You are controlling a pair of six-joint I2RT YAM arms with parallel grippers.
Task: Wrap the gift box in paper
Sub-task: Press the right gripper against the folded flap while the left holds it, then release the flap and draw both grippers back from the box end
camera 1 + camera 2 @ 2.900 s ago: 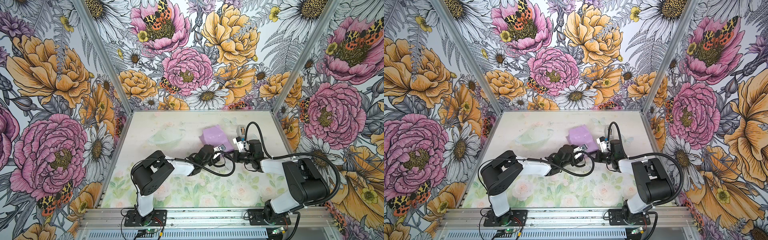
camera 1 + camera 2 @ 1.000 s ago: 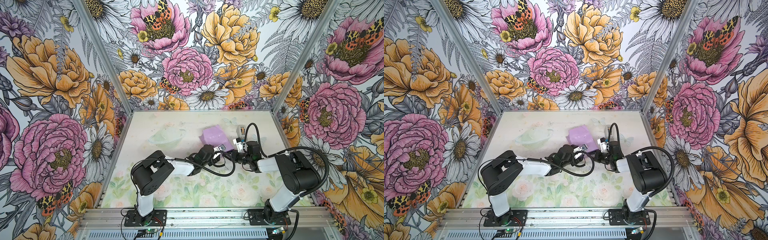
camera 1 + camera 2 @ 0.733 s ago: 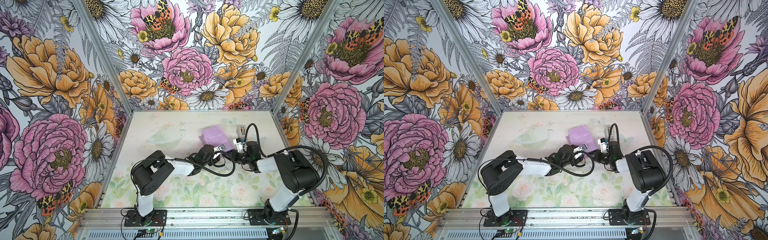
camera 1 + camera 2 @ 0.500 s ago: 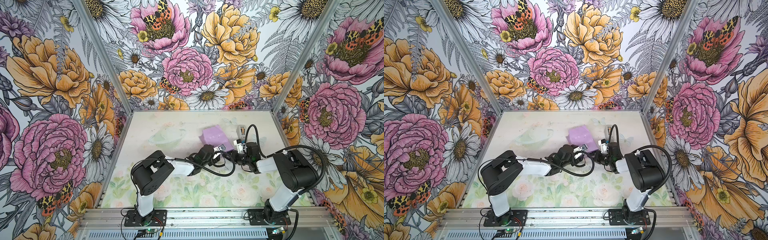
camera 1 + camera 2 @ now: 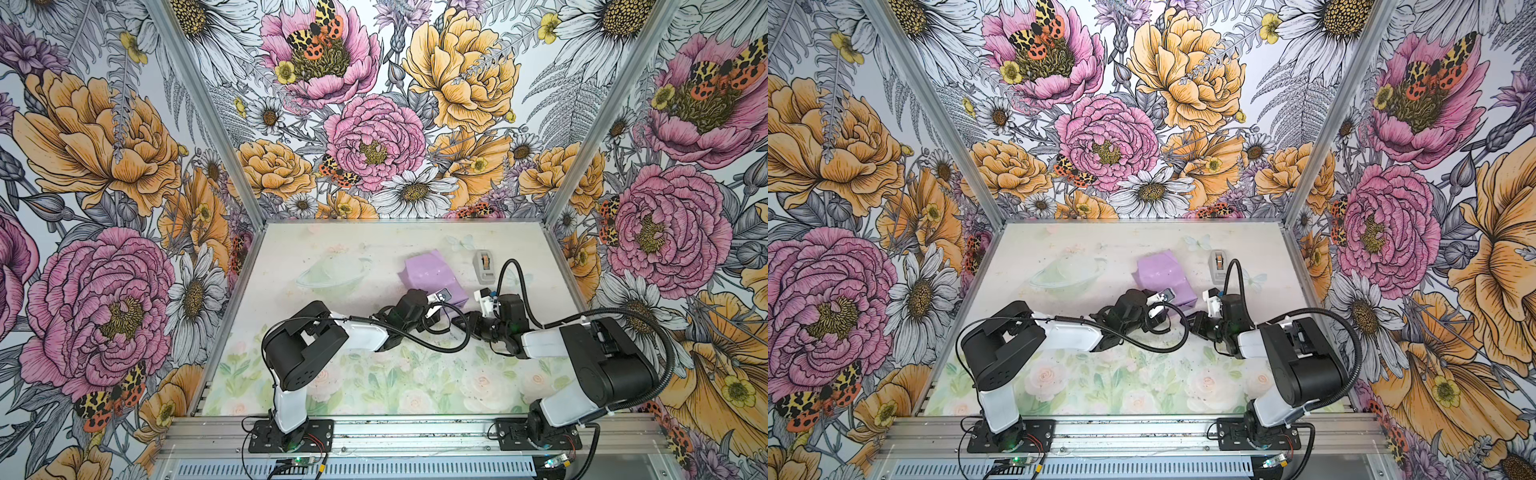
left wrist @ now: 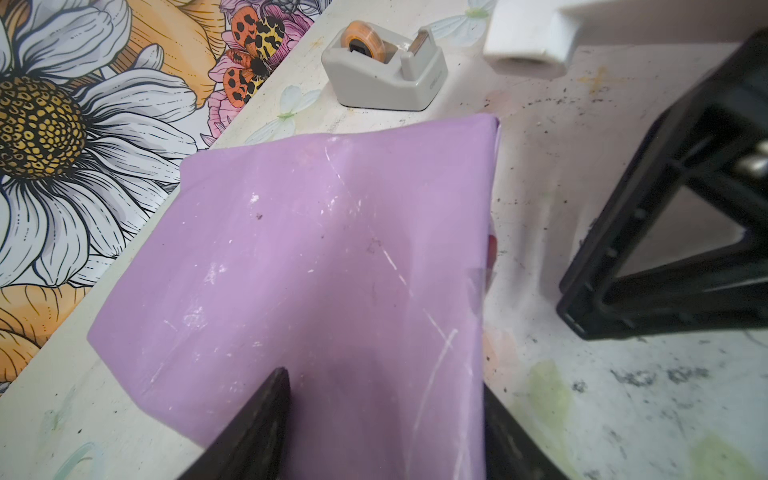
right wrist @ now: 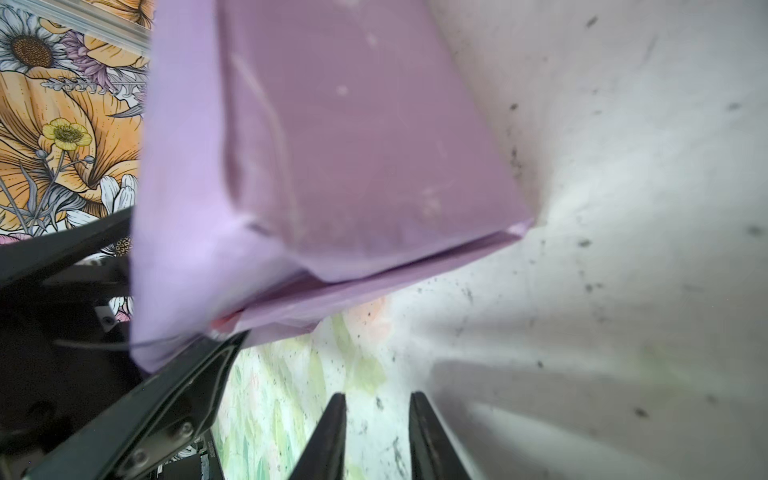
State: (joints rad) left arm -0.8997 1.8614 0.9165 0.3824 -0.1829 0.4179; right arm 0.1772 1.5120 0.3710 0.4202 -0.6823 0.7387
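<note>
The paper point(image 5: 428, 276) hides the box and lies on the desk point(image 5: 332, 245) near the tape dispenser point(image 5: 484, 266); the left gripper point(image 6: 382, 382) jaws pinch the paper; the right gripper point(image 7: 378, 397) jaws are slightly spread, empty, just beside it.

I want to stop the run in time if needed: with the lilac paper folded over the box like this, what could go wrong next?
1. The paper gapes in loose layers at its folded end. The right hand is open and empty beside it, so the fold may spring open.
2. The left hand clamps the paper from both sides, very close to the right hand. The two might collide if either one moves in.
</note>
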